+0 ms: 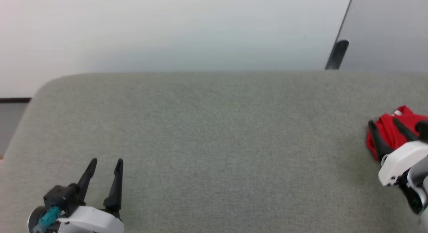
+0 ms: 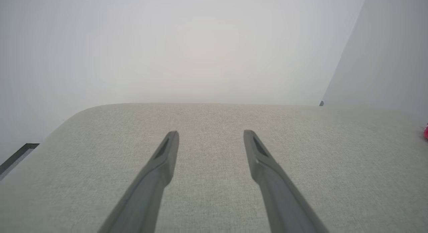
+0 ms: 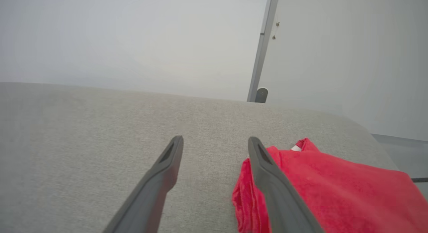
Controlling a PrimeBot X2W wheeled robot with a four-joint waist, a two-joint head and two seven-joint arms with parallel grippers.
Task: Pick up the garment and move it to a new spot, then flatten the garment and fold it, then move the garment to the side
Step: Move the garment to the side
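The garment [image 1: 391, 134] lies bunched in a red heap on the far right of the grey cloth-covered bench [image 1: 214, 142], partly cut off by the edge of the head view, with a small patch of white [image 1: 398, 111] showing at its far end. The right hand [image 1: 383, 122] is held well above the bench with its two dark fingers spread wide apart and nothing between them. In the right wrist view one finger [image 3: 267, 172] lies across the near left edge of the red cloth and the other [image 3: 160, 179] is over bare bench beside it, clear of the cloth; whether the first one touches the cloth I cannot tell. The left hand [image 1: 107, 161] is well apart from the garment at the bench's near left, its fingers also spread apart and holding nothing, over bare cloth. Behind the bench stands a pale wall [image 1: 167, 32], and at the back right a dark slanted post [image 1: 337, 54] edges a grey panel [image 1: 388, 29]
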